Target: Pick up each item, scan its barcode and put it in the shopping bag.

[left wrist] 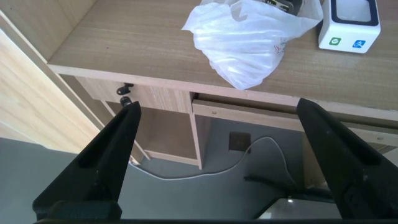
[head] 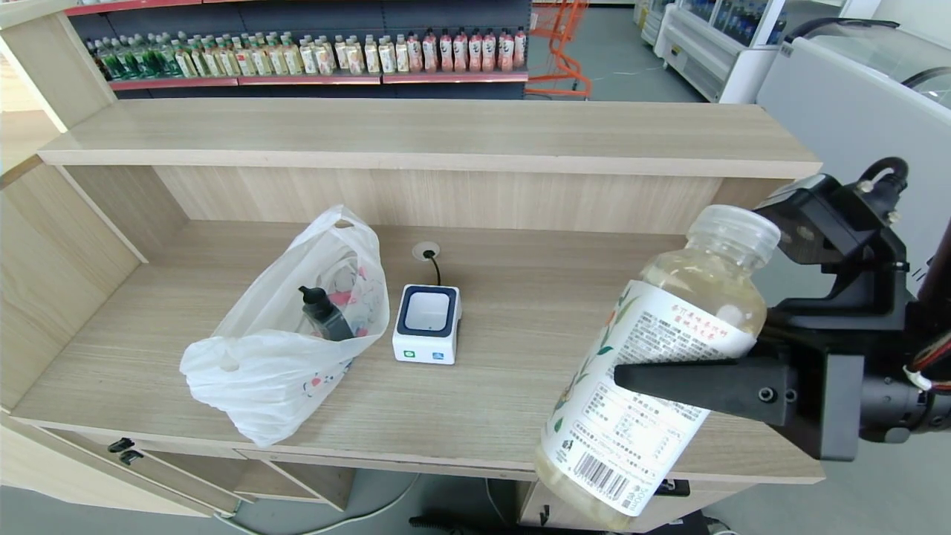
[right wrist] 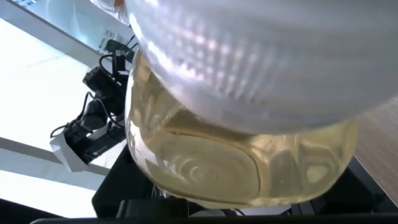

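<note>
A clear bottle [head: 654, 364] of pale yellow drink with a white label and white cap hangs tilted above the counter's right front corner, barcode facing down toward me. My right gripper [head: 691, 383] is shut on the bottle [right wrist: 249, 124] around its middle. The white barcode scanner [head: 426, 324] sits at the counter's centre. Left of it lies the white plastic shopping bag [head: 290, 342], open, with a dark-capped item [head: 323, 312] inside. My left gripper [left wrist: 217, 168] hangs open higher than the counter top, out in front of the shopping bag [left wrist: 249, 43] and the scanner [left wrist: 349, 25].
The wooden counter [head: 505, 371] has raised walls at the back and left. A cable runs from the scanner into a hole [head: 426, 251] behind it. Drawers [left wrist: 249, 112] lie under the front edge. Shelves of bottles [head: 312, 56] and freezers [head: 854, 89] stand beyond.
</note>
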You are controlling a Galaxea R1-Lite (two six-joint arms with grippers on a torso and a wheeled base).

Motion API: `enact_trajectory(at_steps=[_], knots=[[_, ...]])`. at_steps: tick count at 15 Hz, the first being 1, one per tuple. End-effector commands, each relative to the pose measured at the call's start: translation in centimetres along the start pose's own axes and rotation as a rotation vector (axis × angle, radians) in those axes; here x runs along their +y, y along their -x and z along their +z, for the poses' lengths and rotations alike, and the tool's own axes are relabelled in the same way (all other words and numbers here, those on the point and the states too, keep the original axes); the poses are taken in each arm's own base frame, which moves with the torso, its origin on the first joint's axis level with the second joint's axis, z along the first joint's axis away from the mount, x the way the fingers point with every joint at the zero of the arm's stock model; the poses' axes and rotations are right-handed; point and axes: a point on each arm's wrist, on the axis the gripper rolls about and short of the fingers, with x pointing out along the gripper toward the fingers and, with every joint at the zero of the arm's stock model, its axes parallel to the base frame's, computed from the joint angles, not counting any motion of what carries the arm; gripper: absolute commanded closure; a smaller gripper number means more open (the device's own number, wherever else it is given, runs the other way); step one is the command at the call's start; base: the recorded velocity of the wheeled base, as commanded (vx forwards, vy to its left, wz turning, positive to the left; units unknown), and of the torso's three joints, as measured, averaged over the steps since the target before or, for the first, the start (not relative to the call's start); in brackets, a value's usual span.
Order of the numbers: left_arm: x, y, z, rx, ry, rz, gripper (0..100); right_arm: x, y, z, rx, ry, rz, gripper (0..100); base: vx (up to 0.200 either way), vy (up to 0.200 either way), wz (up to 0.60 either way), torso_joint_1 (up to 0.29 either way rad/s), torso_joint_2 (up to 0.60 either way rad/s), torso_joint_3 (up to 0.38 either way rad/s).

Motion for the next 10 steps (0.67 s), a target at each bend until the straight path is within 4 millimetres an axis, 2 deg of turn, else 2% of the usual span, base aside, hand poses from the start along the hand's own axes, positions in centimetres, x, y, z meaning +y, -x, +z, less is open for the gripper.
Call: enact_trajectory(at_steps=[1, 10], knots=[[0.0, 0.0, 0.0, 0.0, 0.0, 0.001, 0, -0.02, -0.01, 0.05, -0.001, 0.0, -0.001, 100, 0.0, 0.0, 0.0, 0.0, 0.0, 0.0], [0.0, 0.0, 0.0, 0.0, 0.0, 0.001, 0, 0.34, 0.97, 0.6, -0.034, 0.029, -0.02, 100, 0.0, 0.0, 0.0, 0.0, 0.0, 0.0]])
